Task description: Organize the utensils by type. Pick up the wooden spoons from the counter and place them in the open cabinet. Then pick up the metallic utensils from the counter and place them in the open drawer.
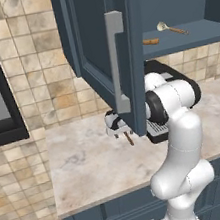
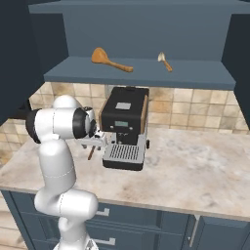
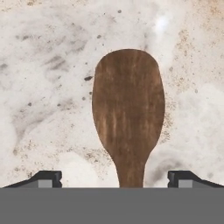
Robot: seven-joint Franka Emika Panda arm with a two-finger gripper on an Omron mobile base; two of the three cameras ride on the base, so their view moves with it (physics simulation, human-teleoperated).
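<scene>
The dark reddish-brown spoon (image 3: 128,113), broad oval bowl with streaked grain, lies on the bench (image 3: 43,87) between the hand's (image 3: 114,178) wide-apart fingers.

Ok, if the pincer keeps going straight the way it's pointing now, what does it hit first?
Most likely the dark reddish-brown spoon lying on the counter. The open pincer looks straight down at it, fingertips either side of its handle. How far above it sits is unclear.

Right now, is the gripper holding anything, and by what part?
Nothing held. The gripper hangs open over the dark brown spoon on the counter, jaws wide either side of its handle, not touching it.
</scene>
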